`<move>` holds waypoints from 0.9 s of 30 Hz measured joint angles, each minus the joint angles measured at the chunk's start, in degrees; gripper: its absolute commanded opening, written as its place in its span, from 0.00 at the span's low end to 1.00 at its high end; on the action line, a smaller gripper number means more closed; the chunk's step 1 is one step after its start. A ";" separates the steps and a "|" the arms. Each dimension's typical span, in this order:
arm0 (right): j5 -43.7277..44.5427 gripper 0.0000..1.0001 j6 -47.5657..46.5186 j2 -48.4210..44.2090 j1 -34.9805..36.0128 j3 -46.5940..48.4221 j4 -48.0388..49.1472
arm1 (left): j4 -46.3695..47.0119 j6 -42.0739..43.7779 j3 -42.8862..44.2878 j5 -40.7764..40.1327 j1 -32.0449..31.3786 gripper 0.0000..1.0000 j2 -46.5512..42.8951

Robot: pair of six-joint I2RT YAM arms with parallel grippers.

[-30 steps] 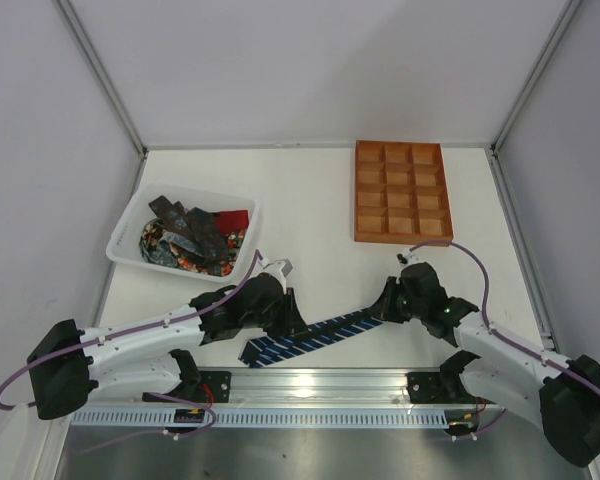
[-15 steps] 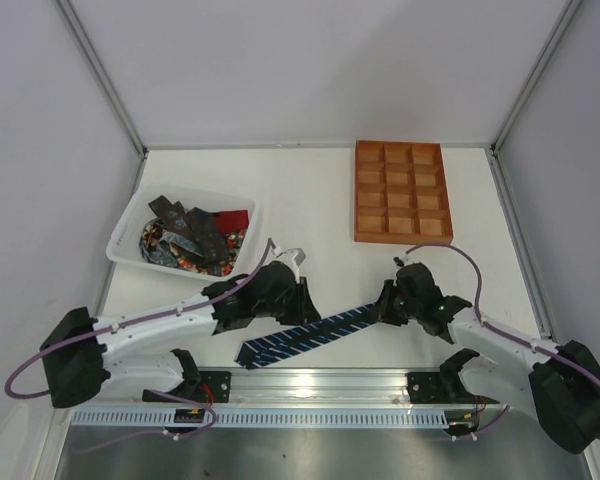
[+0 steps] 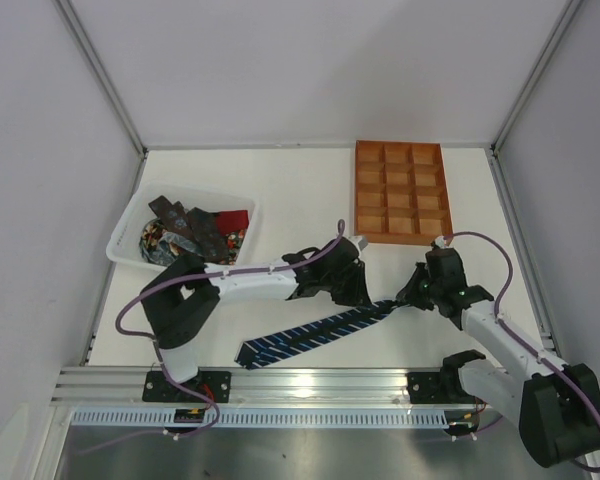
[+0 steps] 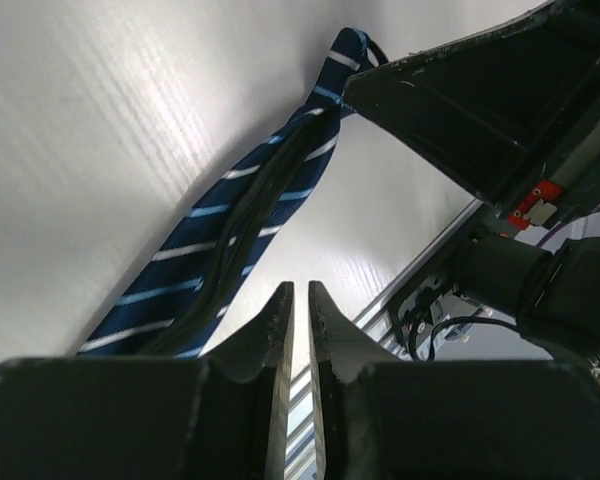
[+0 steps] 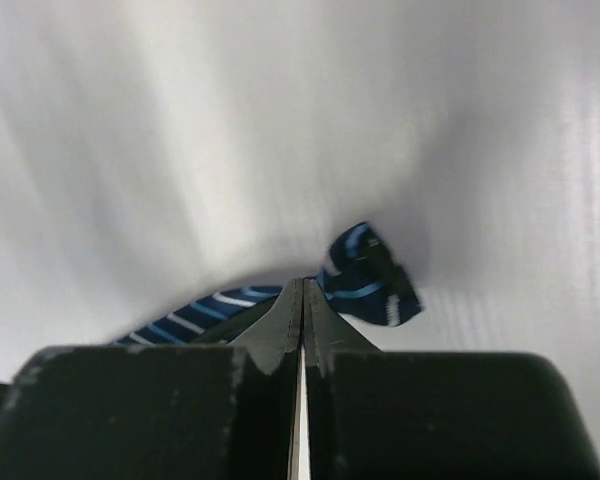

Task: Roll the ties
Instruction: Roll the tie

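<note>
A navy tie (image 3: 310, 335) with light-blue stripes lies slantwise on the white table, its wide end near the front rail. My right gripper (image 3: 407, 300) is shut on its narrow end; in the right wrist view the tie (image 5: 365, 280) curls just past the gripper's (image 5: 303, 282) tips. My left gripper (image 3: 363, 297) reaches across to just above that narrow end. In the left wrist view the left gripper (image 4: 300, 290) shows a thin slit and holds nothing, with the tie (image 4: 230, 240) to its left. More ties (image 3: 190, 235) lie heaped in the basket.
A white plastic basket (image 3: 125, 225) stands at the left. An orange-brown compartment tray (image 3: 405, 238) sits at the back right, just beyond both grippers. The metal rail (image 3: 330, 380) runs along the front edge. The right arm's black body (image 4: 480, 110) looms close to the left gripper.
My left arm has swung right along the tie to its narrow end, its jaws narrowing. The right gripper has pulled the narrow end rightward and a little back.
</note>
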 measured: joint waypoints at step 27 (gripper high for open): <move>7.69 0.09 8.50 -0.94 -4.20 -3.34 -3.78 | 1.95 5.75 3.96 6.23 0.98 0.12 12.55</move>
